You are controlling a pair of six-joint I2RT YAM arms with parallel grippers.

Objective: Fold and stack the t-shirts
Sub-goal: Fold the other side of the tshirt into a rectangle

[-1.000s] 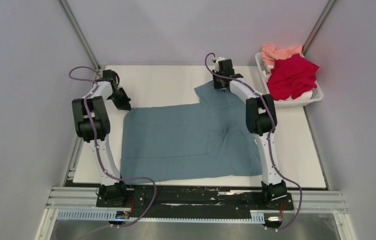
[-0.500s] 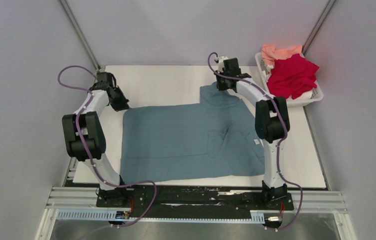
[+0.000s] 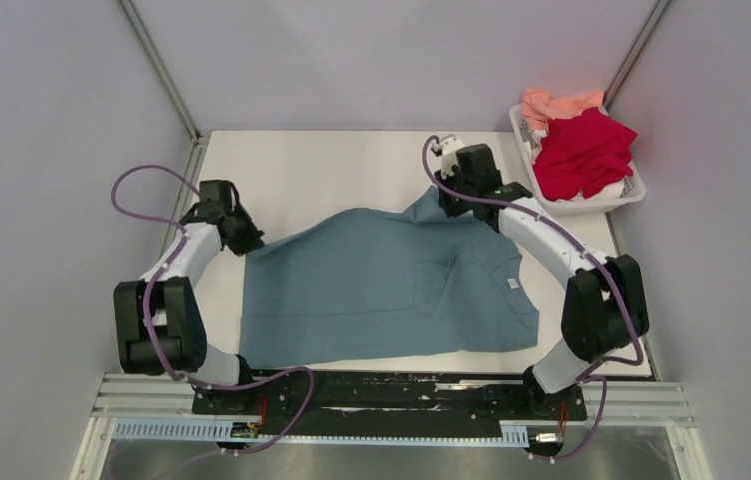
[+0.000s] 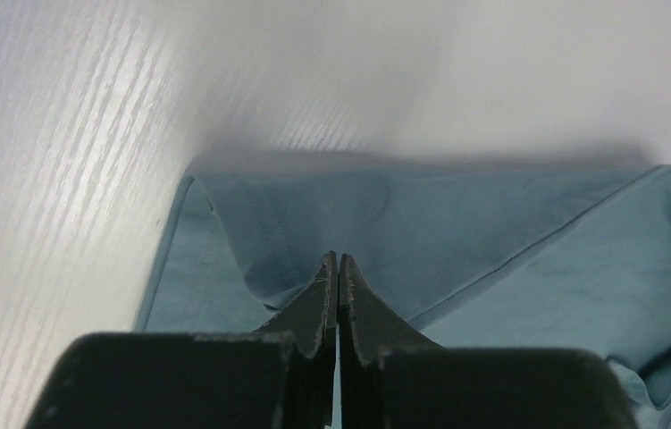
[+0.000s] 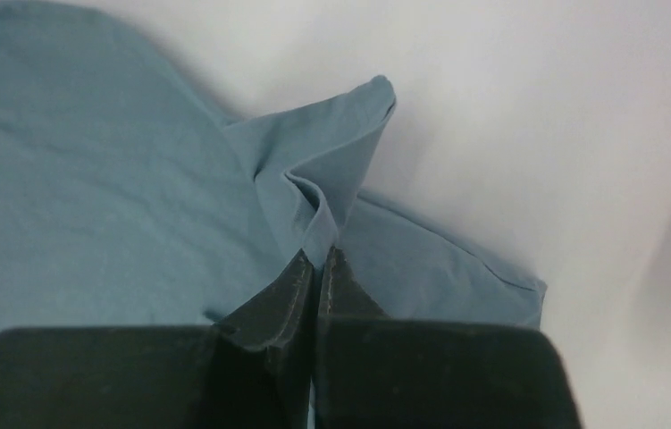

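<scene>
You have the teal-blue t-shirt (image 3: pixel 391 290) lying across the middle of the table (image 3: pixel 331 165), most of it flat, with its near hem close to the table's near edge by the arm bases. Your left gripper (image 3: pixel 247 238) sits at the shirt's far-left corner. In the left wrist view its fingertips (image 4: pixel 325 268) are pressed together with a fold of the hemmed cloth pinched between them, so it is clamped on the shirt. Your right gripper (image 3: pixel 443 203) is at the far-right part of the shirt, and the right wrist view shows its fingertips (image 5: pixel 300 268) closed tight on a peaked pleat of teal fabric that stands up from the surface. The far edge of the shirt runs between the two pinched points, climbing from the left one toward the right one, while the body of the shirt stays on the table nearer to you. A small white tag (image 3: pixel 512 284) shows on the cloth toward the right side, just beside the right arm's forearm. The other garments are off in the basket (image 3: pixel 613 205) at the table's far-right corner, apart from the teal one. The crimson red t-shirt (image 3: pixel 581 150) is heaped on top and spilling over the rim, and the salmon-pink t-shirt (image 3: pixel 556 103) is bunched at the basket's far end, touching the red one.
</scene>
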